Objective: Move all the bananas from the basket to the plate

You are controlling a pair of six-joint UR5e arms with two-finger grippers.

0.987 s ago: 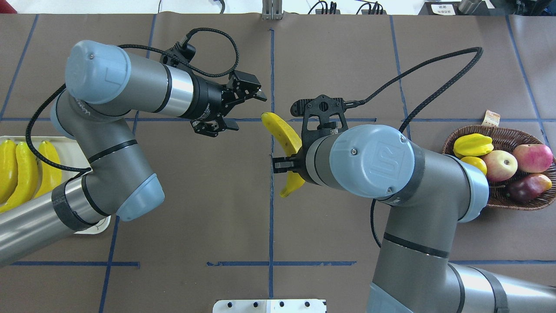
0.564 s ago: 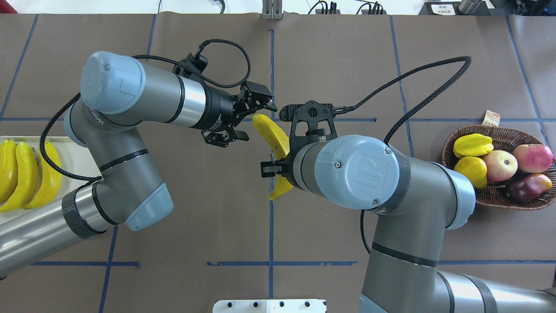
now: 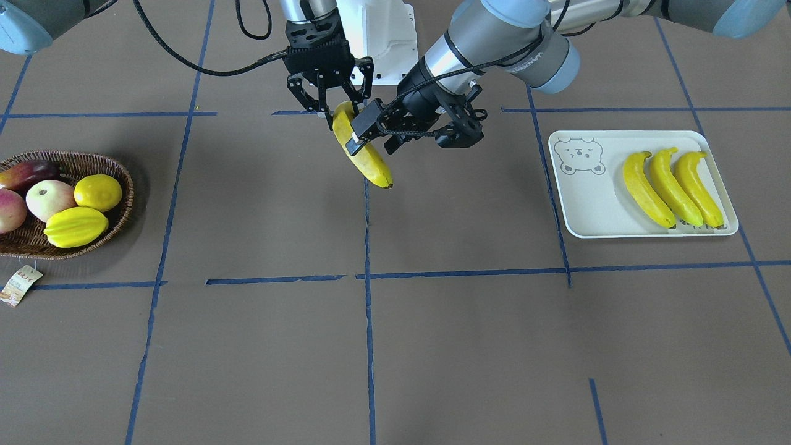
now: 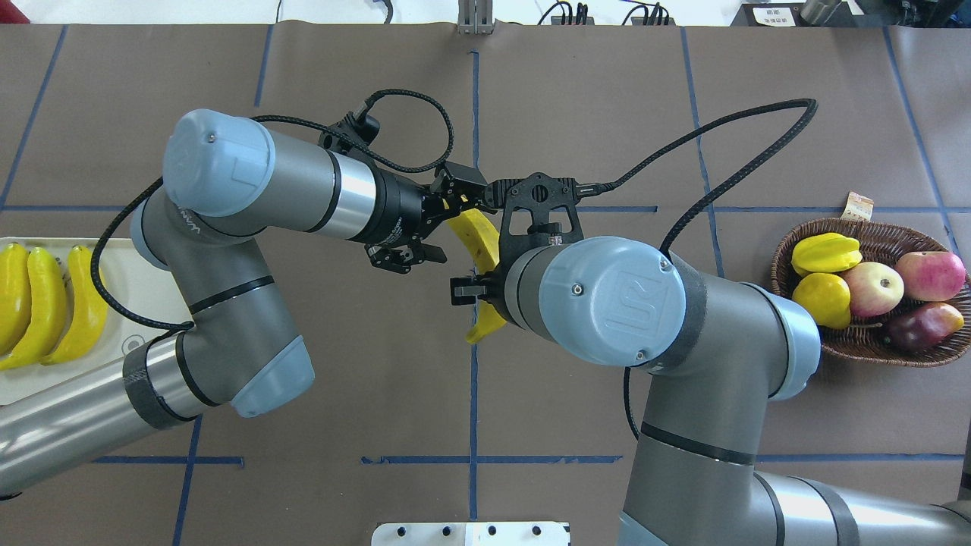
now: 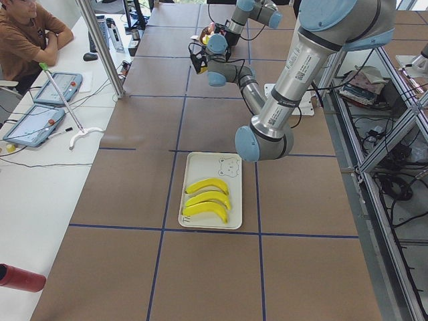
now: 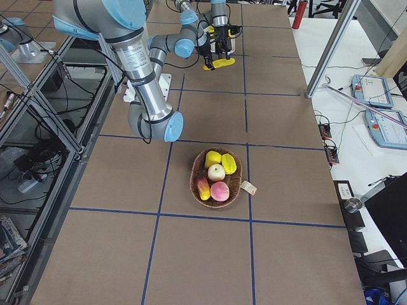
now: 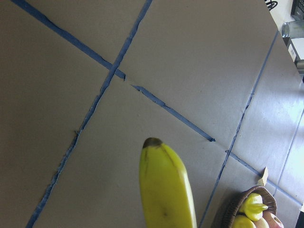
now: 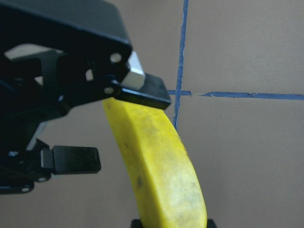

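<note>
One banana (image 4: pixel 476 233) hung pinched in right pincer (image 3: pixel 338 114); we saw left pincer (image 4: pixel 447 226) spread astride its 12 o'clock end.

A robotics lab: two grey industrial arms (image 4: pixel 622 296) work over a long table (image 5: pixel 134 187) papered brown and gridded with blue tape (image 4: pixel 474 409). In the left-end view, at ten o'clock, a seated person (image 5: pixel 23 33) shares a white desk (image 5: pixel 27 194) with teach pendants (image 5: pixel 57 87); at three o'clock lie loose cables (image 5: pixel 394 187)
</note>
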